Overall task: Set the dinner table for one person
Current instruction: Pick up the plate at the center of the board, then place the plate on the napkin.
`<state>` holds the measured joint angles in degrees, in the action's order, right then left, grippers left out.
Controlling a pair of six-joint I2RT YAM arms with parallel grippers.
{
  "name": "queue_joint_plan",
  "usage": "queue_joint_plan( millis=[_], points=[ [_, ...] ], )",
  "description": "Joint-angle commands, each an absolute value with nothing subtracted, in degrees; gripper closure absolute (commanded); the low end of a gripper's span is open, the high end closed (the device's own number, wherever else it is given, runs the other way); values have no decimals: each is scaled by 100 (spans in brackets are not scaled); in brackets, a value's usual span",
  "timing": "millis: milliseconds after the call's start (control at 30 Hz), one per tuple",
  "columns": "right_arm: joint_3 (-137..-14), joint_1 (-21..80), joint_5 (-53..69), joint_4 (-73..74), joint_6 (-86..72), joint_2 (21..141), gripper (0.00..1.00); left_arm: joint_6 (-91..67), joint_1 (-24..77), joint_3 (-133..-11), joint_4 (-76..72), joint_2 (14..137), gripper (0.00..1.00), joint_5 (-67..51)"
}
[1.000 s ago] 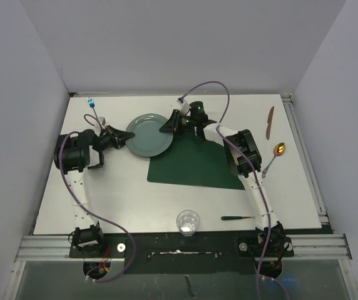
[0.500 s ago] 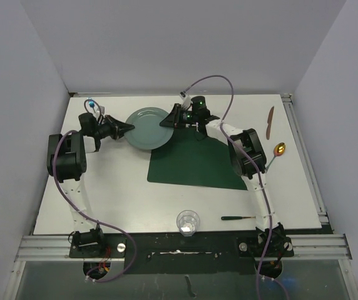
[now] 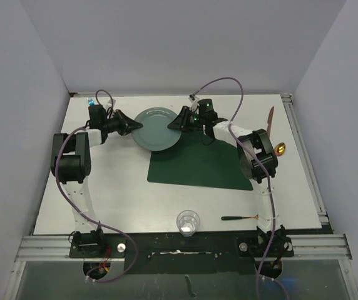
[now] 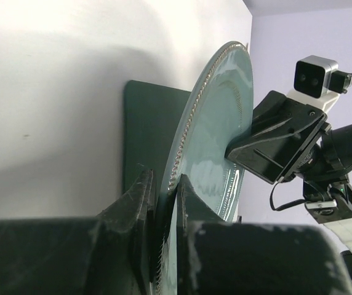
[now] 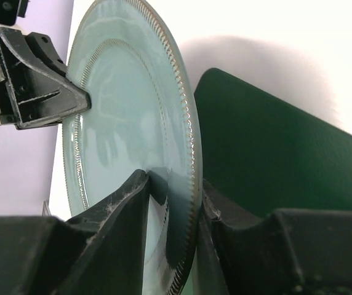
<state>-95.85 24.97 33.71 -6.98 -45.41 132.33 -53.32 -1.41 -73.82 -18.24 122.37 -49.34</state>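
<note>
The plate (image 3: 156,129) is held off the dinner table (image 3: 122,187) by 2 opposite points of its rim, near the far edge and partly over the far-left corner of the green placemat (image 3: 194,165). The left gripper (image 4: 162,184) is pinched narrow on the rim. The right gripper (image 5: 173,184) is set around the opposite rim with some slack to be seen, and whether it truly pinches cannot be told.

A drop or a swing is to be feared. If 1 side is let go while the plate is unsupported, the plate would be left to a thin pinch at 1 edge and could be twisted out. The placemat could also be dragged by a low rim.

Nothing is carried on the plate. The glass (image 3: 188,222) (clear, near the front edge) is judged empty.
</note>
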Motion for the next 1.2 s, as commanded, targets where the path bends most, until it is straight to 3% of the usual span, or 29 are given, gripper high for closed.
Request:
queue_joint_plan(
  millis=[0,667,1167],
  points=[
    [-9146,3296,3261,-668,-3384,12583,100,-5505,1025,-7949,-2017,11398,100,-5372],
    [-7027,3418,1923,110,-2770,10991,100,-4895,2334,-7981,-1354,11455,100,-5001],
    [-5387,3541,978,298,-2823,9803,100,-4579,3422,-8451,-947,12153,100,-4686]
  ],
)
